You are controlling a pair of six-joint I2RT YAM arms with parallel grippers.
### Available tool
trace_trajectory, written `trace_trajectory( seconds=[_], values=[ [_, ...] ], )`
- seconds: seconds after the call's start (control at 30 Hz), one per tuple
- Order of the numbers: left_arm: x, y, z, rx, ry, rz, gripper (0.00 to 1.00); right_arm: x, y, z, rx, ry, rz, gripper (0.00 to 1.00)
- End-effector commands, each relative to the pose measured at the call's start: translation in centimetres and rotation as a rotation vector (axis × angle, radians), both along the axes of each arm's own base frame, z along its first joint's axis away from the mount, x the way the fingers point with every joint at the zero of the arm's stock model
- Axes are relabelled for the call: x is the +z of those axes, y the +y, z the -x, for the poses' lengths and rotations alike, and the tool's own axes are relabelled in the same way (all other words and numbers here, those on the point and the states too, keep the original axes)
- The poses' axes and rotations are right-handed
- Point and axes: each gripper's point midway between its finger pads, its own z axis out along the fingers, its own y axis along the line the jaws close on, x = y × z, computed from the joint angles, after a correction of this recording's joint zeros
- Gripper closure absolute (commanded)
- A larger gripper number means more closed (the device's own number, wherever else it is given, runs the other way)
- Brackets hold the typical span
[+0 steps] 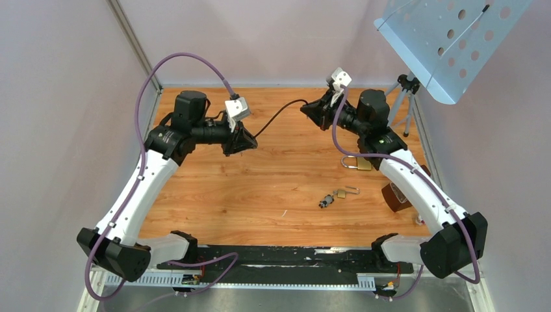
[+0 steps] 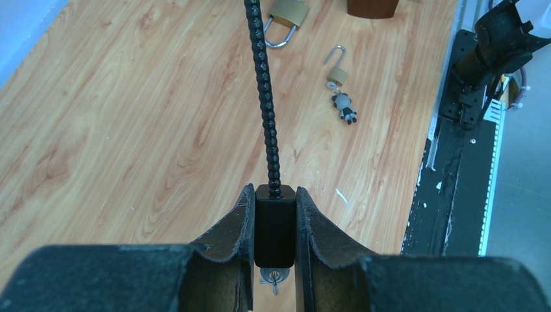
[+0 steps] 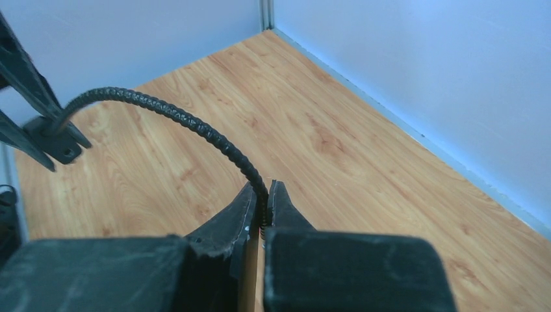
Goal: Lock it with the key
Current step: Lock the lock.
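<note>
A black cable lock hangs between my two grippers above the wooden table. My left gripper (image 1: 242, 140) is shut on its black block body (image 2: 275, 224). In the left wrist view the gripper (image 2: 274, 195) clamps both sides of the body, and a silver key cylinder (image 2: 275, 278) shows under it. The beaded black cable (image 1: 279, 117) runs from the body (image 2: 263, 84) to my right gripper (image 1: 312, 110). That gripper (image 3: 262, 188) is shut on the cable's free end (image 3: 182, 120). A small toy figure (image 1: 325, 202) lies on the table by a small open padlock (image 1: 340, 193).
A larger brass padlock (image 1: 357, 162) lies near the right arm, also in the left wrist view (image 2: 286, 14). A brown object (image 1: 392, 195) sits by the right arm's link. A tripod (image 1: 407, 97) with a perforated metal plate (image 1: 448, 39) stands at the back right. Walls enclose the table.
</note>
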Motion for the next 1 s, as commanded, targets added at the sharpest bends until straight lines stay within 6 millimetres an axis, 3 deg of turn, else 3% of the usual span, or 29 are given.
trace_trajectory(
  seconds=[0.0,0.17,0.3,0.47,0.6,0.83,0.97],
  values=[
    [0.1,-0.1,0.0,-0.019,0.008,0.002,0.86,7.9,0.3,2.2,0.056,-0.098,-0.177,1.00],
    [0.3,-0.5,-1.5,0.040,-0.003,0.043,0.76,8.5,1.6,3.3,0.108,-0.072,-0.201,1.00],
    [1.3,-1.0,-3.0,0.097,-0.044,0.124,0.73,8.6,2.6,3.7,0.117,-0.044,-0.210,1.00],
    [1.9,-1.5,-3.6,0.118,-0.096,0.208,0.85,9.9,3.9,4.6,0.131,-0.017,-0.245,1.00],
    [1.7,-1.9,-2.7,0.041,-0.172,0.238,1.00,10.9,4.9,5.6,0.158,-0.026,-0.270,1.00],
    [3.2,-2.1,0.8,-0.166,-0.512,0.303,1.00,11.3,6.2,7.8,0.253,-0.079,-0.307,1.00],
    [3.6,-2.4,1.3,-0.222,-0.560,0.305,1.00,11.6,7.3,10.1,0.351,-0.120,-0.335,1.00]
  ],
)
